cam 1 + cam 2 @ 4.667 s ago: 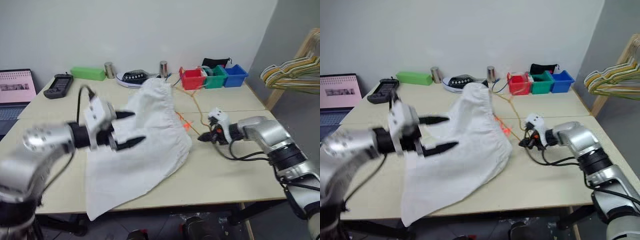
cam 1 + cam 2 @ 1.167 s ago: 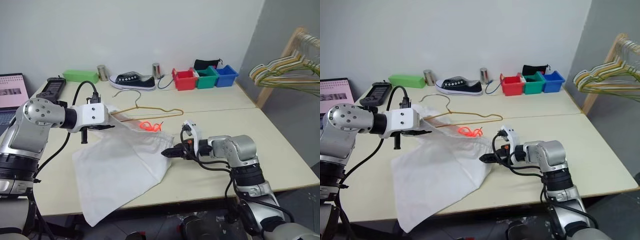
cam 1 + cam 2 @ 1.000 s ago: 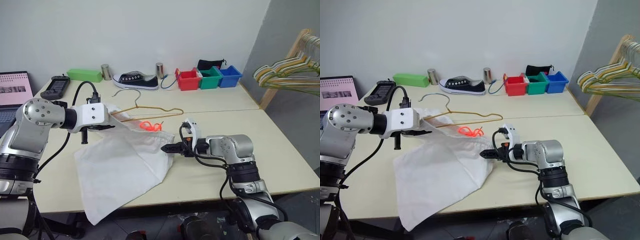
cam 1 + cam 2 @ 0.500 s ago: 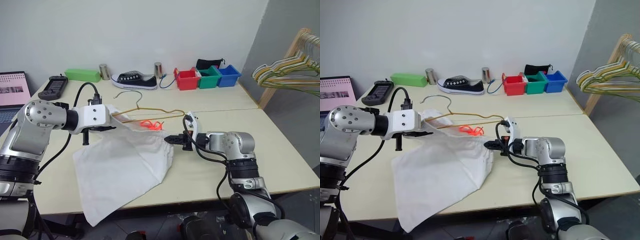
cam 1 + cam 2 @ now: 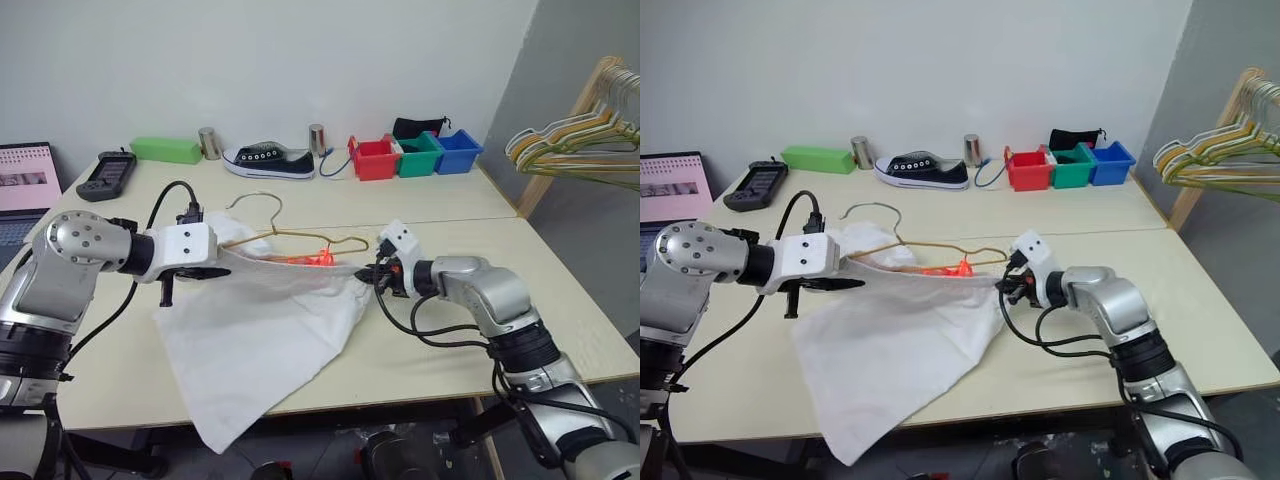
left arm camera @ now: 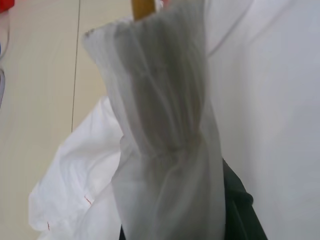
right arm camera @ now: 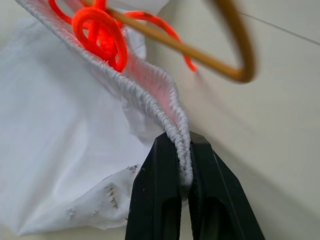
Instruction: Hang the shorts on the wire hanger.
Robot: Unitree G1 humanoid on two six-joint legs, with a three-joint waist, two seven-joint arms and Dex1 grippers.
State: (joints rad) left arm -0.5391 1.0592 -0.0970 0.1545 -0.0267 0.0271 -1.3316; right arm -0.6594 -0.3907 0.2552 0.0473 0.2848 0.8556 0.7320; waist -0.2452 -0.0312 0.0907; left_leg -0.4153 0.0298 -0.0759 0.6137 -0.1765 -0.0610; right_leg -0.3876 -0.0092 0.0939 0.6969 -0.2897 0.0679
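The white shorts (image 5: 260,340) hang by their waistband, which is stretched between my two grippers above the table (image 5: 470,215); the lower cloth lies on the table and drapes over its front edge. My left gripper (image 5: 218,262) is shut on the waistband's left end, with fabric (image 6: 165,125) draped over its fingers. My right gripper (image 5: 374,275) is shut on the right end, the hem pinched between its black fingers (image 7: 160,200). The golden wire hanger (image 5: 300,236) runs just behind the waistband, hook up at the left. The orange drawstring (image 7: 102,35) bunches beside it.
A black shoe (image 5: 265,160), two metal cans, a green box (image 5: 165,149) and red, green and blue bins (image 5: 415,155) line the table's far edge. A handset (image 5: 105,172) and a laptop (image 5: 25,178) are at the left. A bunch of hangers (image 5: 575,150) hangs on a wooden rack at the right.
My right gripper has shut on the waistband's right end. The waistband now runs taut between both grippers, lifted off the table.
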